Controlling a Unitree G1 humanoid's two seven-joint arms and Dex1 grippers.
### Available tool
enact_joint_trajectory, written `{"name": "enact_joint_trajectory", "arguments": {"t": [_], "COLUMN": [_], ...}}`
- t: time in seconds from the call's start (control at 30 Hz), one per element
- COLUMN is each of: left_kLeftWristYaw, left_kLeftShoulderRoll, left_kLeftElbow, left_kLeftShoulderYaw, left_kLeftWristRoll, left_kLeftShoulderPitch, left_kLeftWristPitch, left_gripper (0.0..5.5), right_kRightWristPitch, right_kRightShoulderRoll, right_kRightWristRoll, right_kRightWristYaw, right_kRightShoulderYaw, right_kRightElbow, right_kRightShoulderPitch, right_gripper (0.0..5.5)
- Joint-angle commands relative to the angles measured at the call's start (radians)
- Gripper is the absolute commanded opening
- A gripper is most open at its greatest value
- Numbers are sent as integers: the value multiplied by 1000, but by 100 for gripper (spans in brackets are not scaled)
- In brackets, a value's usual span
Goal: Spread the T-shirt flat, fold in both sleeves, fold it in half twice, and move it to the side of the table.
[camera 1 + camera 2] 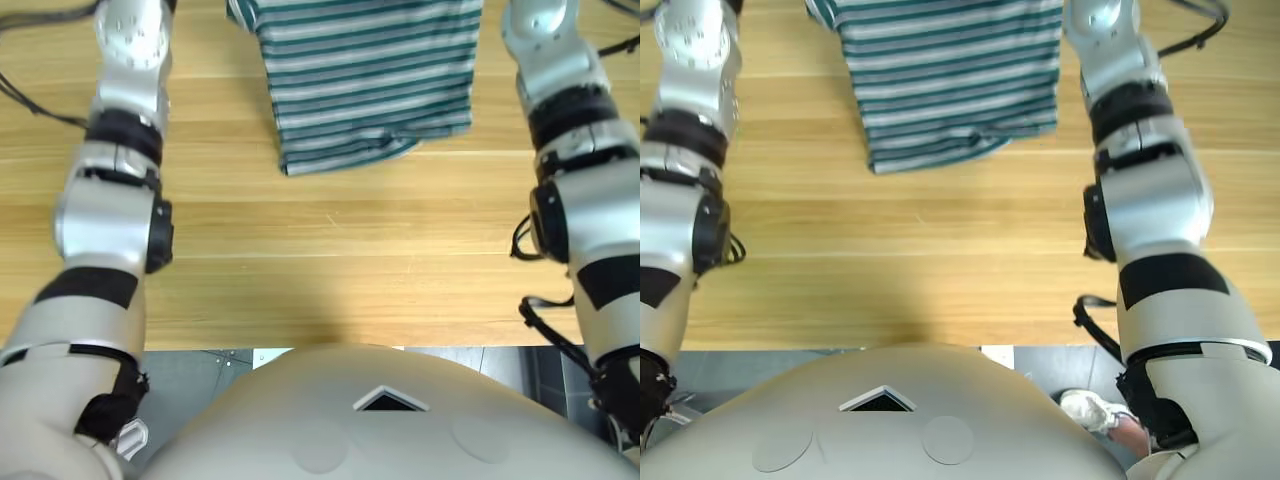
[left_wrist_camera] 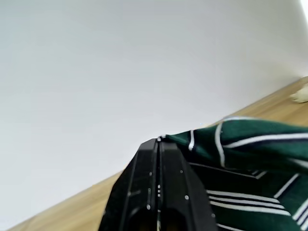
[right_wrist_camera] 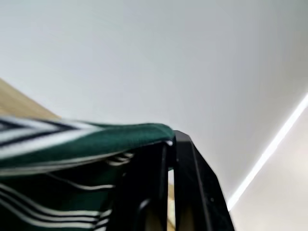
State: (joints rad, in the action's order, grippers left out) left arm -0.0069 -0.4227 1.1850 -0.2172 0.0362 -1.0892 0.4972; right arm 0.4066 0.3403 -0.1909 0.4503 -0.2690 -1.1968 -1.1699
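Note:
A green T-shirt (image 1: 365, 80) with white stripes hangs above the far middle of the wooden table (image 1: 330, 260), its near hem slightly rumpled. Both arms stretch forward along its two sides, past the top of the head views. In the left wrist view my left gripper (image 2: 159, 140) is shut, with a fold of the T-shirt (image 2: 240, 144) pinched at its tips. In the right wrist view my right gripper (image 3: 169, 142) is shut on another edge of the T-shirt (image 3: 96, 139), which drapes away from the fingers.
Bare wooden tabletop (image 1: 940, 250) stretches between the shirt and the near edge. A white wall (image 2: 120, 72) rises behind the table. Beyond the near edge lies dark floor (image 1: 220, 365).

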Motion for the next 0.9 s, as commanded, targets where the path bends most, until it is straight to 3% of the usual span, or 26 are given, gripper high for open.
{"name": "enact_joint_trajectory", "arguments": {"t": [0.03, 0.23, 0.37, 0.43, 0.53, 0.67, 0.87, 0.9], "left_kLeftWristYaw": [154, 6, -320, -480, -581, -562, -490, -484], "left_kLeftShoulderRoll": [-33, 17, -32, -97, -183, -200, -175, -173], "left_kLeftElbow": [108, 117, 26, -73, -257, -354, -351, -357], "left_kLeftShoulderYaw": [18, -102, -207, -211, -162, -90, -64, -60], "left_kLeftWristRoll": [-124, -284, -314, -224, -34, 44, -57, -61], "left_kLeftShoulderPitch": [-217, 266, 633, 815, 1007, 1075, 1100, 1110], "left_kLeftWristPitch": [-17, 161, 451, 557, 574, 504, 395, 393], "left_gripper": [0, 0, 0, 0, 0, 0, 0, 29], "right_kRightWristPitch": [10, 285, 471, 522, 503, 375, 237, 239], "right_kRightShoulderRoll": [-27, 40, 169, 261, 364, 389, 402, 405], "right_kRightWristRoll": [-45, -177, -80, -28, -15, -96, -212, -196], "right_kRightWristYaw": [155, -38, -319, -478, -615, -617, -556, -558], "right_kRightShoulderYaw": [56, -64, -62, -82, -97, -58, -22, -5], "right_kRightElbow": [-92, -16, 220, 375, 525, 573, 675, 702], "right_kRightShoulderPitch": [-214, 187, 593, 811, 1054, 1137, 1214, 1228], "right_gripper": [1, 1, 1, 1, 1, 1, 1, 0]}}
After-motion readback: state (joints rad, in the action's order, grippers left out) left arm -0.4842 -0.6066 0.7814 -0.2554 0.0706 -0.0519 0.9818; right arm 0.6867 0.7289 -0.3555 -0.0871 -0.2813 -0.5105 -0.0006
